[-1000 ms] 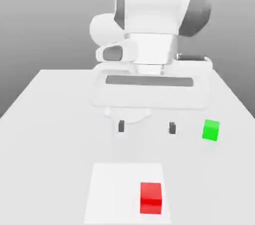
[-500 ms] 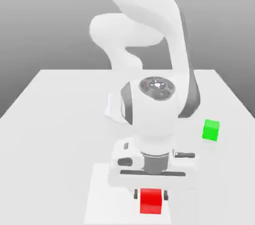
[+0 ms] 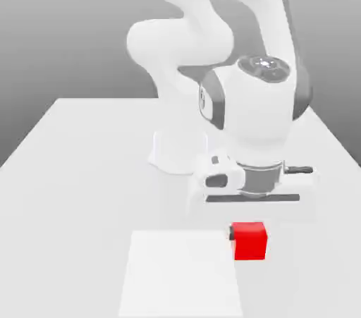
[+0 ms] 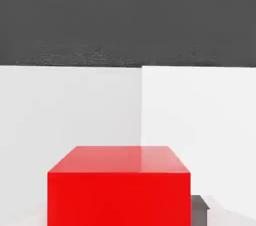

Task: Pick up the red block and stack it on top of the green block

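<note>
The red block (image 3: 249,241) hangs a little above the table, just off the right edge of the paler square patch in the exterior view. My gripper (image 3: 249,233) is shut on it from above, and one dark finger (image 3: 231,232) shows against the block's left side. In the hand view the red block (image 4: 119,190) sits close to the camera, with a grey fingertip (image 4: 199,209) beside it. The green block is hidden behind my hand in the exterior view.
A paler square patch (image 3: 180,274) lies on the white table (image 3: 84,168) near its front edge. The arm's base (image 3: 176,151) stands at the table's middle, behind my hand.
My gripper came down over the red block on the patch, shut on it, lifted it, and carried it toward the exterior view's right. My hand now covers the green block.
</note>
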You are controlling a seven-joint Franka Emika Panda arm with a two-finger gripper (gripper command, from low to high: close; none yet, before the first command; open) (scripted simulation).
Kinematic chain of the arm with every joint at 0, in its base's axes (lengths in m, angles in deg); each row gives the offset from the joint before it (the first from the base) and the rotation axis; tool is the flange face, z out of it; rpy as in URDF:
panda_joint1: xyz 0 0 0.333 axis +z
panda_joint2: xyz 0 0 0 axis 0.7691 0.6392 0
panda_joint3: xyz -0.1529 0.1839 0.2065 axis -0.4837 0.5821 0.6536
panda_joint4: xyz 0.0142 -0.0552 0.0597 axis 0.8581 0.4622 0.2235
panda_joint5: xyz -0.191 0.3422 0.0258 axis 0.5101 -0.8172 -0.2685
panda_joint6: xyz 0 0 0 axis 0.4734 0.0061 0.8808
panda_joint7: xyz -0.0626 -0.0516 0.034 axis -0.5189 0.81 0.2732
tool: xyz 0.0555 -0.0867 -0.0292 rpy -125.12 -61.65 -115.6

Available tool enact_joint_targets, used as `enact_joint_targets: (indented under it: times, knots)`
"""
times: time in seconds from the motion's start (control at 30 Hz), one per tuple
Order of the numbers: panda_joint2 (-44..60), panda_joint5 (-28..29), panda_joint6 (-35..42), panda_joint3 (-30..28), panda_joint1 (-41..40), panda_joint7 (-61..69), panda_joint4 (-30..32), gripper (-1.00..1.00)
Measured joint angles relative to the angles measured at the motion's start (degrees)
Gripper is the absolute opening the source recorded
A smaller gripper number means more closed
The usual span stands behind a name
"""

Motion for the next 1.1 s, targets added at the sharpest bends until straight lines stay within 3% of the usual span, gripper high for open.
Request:
enact_joint_targets:
  times: [0.3,0.63,1.1]
  knots:
    - [-9.1,-6.3,1.0,6.3,13.6,-5.0,7.8,-1.0]
    - [-19.8,-17.4,2.6,14.8,29.2,-7.6,16.3,-1.0]
    - [-15.8,-11.7,-2.8,18.8,25.9,-12.4,16.9,-1.0]
